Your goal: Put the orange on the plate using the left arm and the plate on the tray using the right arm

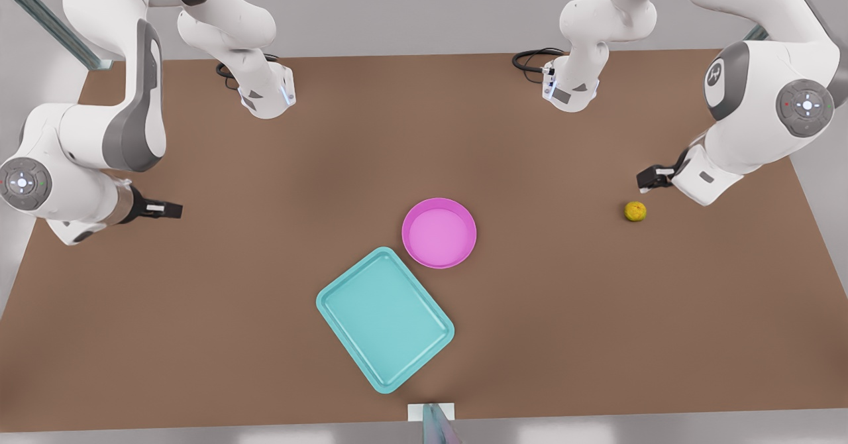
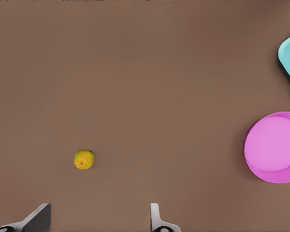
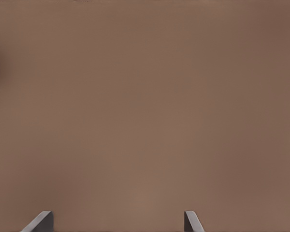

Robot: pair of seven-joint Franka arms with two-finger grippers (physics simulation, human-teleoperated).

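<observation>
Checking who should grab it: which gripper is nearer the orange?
Left. The left gripper, open, hovers just beside the orange at the front view's right. The right gripper, open, waits across the table, beyond the plate.

Orange [image 2: 84, 159] lies on table [image 2: 145, 72], apart from plate [image 2: 273, 147].

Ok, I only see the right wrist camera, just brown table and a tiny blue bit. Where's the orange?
Observer: The orange sits on the table at the front view's right, near the open left end effector.
Child: Is it where it belongs?
Observer: No. The pink plate is empty, in the middle, apart from the orange.
Child: And that blue bit?
Observer: A corner of the tray, which lies right beside the plate, bare.
</observation>
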